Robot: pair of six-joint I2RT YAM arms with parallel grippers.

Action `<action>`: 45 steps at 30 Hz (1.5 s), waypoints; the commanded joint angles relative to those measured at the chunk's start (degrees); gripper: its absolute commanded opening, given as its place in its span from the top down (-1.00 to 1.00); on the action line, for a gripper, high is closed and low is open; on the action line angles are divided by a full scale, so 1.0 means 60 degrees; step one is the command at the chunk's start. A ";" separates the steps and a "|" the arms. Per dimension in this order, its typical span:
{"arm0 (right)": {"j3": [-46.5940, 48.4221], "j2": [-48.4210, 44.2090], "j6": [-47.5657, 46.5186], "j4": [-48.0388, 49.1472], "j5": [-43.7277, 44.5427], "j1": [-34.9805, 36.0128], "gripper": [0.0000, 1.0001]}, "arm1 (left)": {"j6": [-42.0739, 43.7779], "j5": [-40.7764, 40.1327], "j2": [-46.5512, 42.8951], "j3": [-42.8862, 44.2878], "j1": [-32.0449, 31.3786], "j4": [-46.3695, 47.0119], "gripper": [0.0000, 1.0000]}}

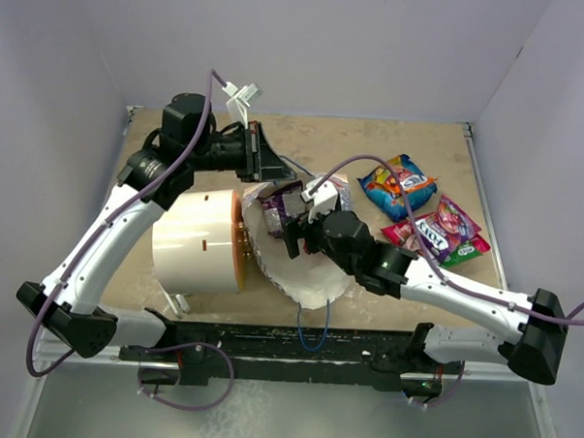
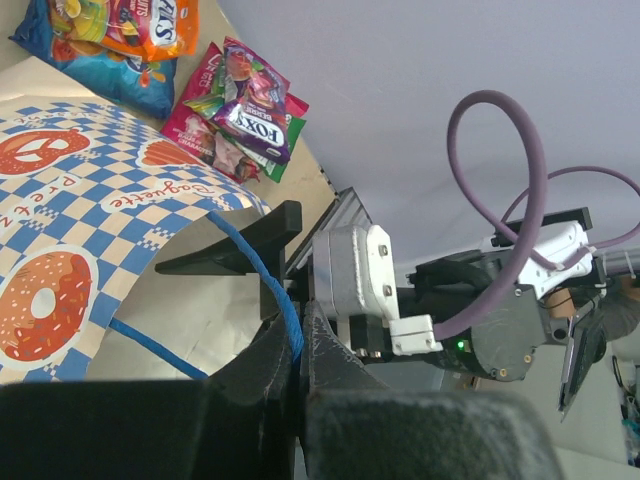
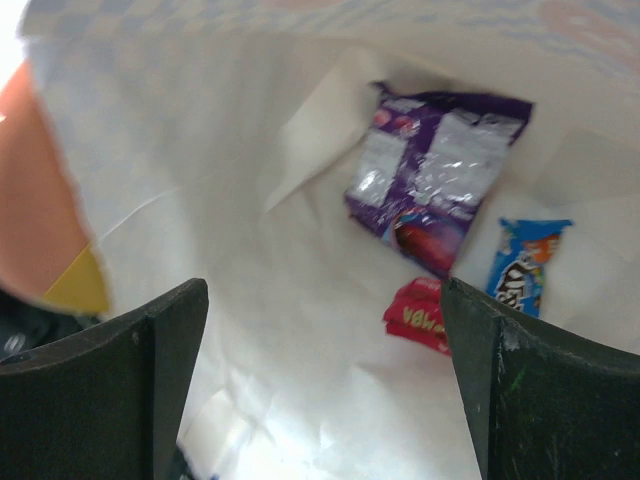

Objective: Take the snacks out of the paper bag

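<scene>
Right gripper (image 3: 325, 390) sits nearest in its own wrist view: jaws wide apart, nothing between them, nose just inside the mouth of the white paper bag with blue-and-white checkered outside (image 3: 250, 240).

Ahead of that gripper, on the bag's lower wall:
- small red packet (image 3: 418, 316), closest
- narrow blue packet (image 3: 527, 262), just beside it, toward the right finger
- crumpled shiny purple packet (image 3: 430, 180), deepest

So three snacks are left inside, none touched.

Left gripper (image 2: 297, 350) is clamped shut on the thin blue cord handle (image 2: 250, 255), lifting the bag's upper side. My read: that props the mouth open so the right arm gets a straight reach in.

Bag lies on its side beside the big white cylinder with tan face (image 1: 199, 236), which probably stops it sliding.

Behind the right gripper, close beside the bag, a blue-and-orange packet (image 1: 398, 185) and a pink/red/green pile (image 1: 442, 230) lie on the tan table (image 1: 305, 142), already out.

Next, likely: close on the red packet, the easiest reach.
</scene>
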 commanded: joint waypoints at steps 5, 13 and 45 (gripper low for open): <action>-0.1229 0.0222 -0.1331 0.3170 0.1284 0.0154 -0.64 | 0.0137 -0.0464 0.0160 0.1061 0.0034 0.0219 1.00; -0.1197 0.0206 -0.3726 0.2505 0.0078 0.0157 -0.61 | 0.0498 -0.1853 0.0454 0.1971 0.0032 -0.0294 1.00; -0.2228 0.0273 -0.3036 0.2544 -0.1306 -0.1483 -0.32 | 0.0315 0.0562 0.0999 0.0830 -0.0746 0.3316 1.00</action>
